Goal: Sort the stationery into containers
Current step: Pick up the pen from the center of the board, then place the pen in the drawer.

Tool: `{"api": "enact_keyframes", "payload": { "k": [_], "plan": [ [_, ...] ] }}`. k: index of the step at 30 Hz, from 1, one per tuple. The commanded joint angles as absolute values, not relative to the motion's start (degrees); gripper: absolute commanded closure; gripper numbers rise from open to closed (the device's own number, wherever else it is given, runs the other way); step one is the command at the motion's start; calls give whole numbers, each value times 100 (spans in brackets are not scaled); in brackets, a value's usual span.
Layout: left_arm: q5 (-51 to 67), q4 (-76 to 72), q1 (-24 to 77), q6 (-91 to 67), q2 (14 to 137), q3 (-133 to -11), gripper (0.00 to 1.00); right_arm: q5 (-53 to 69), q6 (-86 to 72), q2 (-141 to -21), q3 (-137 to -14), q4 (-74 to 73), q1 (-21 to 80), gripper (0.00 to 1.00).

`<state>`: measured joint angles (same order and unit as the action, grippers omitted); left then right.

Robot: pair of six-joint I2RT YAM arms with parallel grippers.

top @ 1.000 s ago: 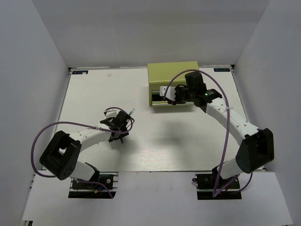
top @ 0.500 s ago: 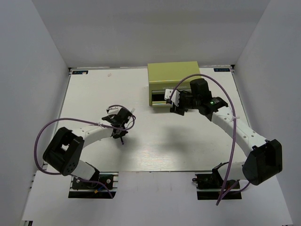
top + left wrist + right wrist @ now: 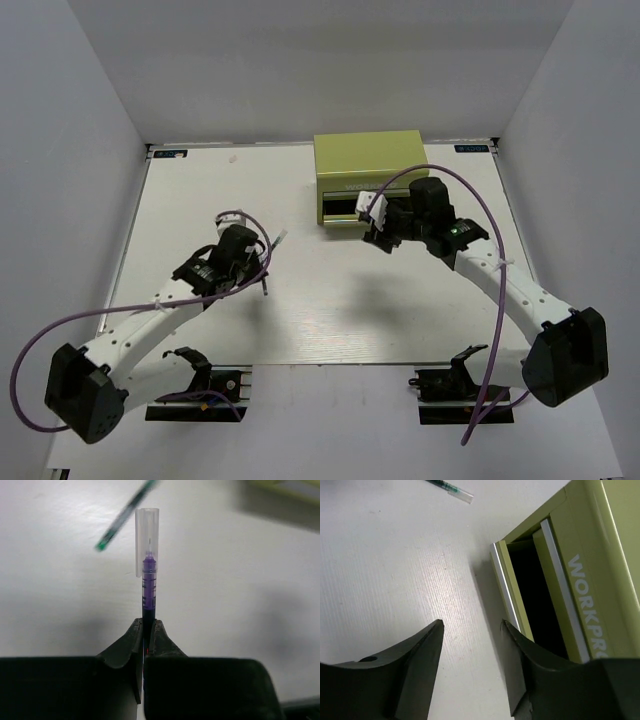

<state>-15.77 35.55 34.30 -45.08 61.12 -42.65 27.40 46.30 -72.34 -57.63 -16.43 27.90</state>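
My left gripper (image 3: 146,622) is shut on a thin dark-purple pen (image 3: 149,580) with a clear cap, which sticks straight out from the jaws above the table. In the top view this gripper (image 3: 255,275) is left of centre. A green pen (image 3: 125,512) lies on the table just beyond it, and the right wrist view also catches that green pen (image 3: 447,487). The olive drawer chest (image 3: 368,160) stands at the back, its lower drawer (image 3: 512,587) pulled partly out. My right gripper (image 3: 472,625) is open with nothing in it, just in front of that drawer (image 3: 340,207).
White walls enclose the table (image 3: 330,310) on three sides. The chest bears white lettering (image 3: 587,605) on its front. Purple cables loop from both arms above the table.
The left gripper has shut on the purple pen and raised it as the arm swung back. The right gripper has drawn a little away from the drawer front.
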Motion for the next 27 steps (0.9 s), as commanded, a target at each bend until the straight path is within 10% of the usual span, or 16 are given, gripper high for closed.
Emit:
{"api": "enact_keyframes", "payload": {
  "k": [1,2,3,14,27],
  "plan": [
    [-426,2271,3454,-3851,5818,-4535,100,2594,3878,-7049,-5573,-1152,2699,47],
    [-196,1685,3454,-3780,5871,-4535,100,2445,3745,-7049,-5546,-977,2672,63],
    [294,1374,3454,-3779,6089,-4535,100,2391,3440,-7040,-5459,-941,2654,99],
    [3567,-1047,3506,-2869,8559,-5553,100,1354,2620,-6689,-5098,-308,2207,100],
    [2935,800,3665,1218,9974,-7628,99,1292,2399,-6425,-4746,-290,1741,100]
  ]
}}
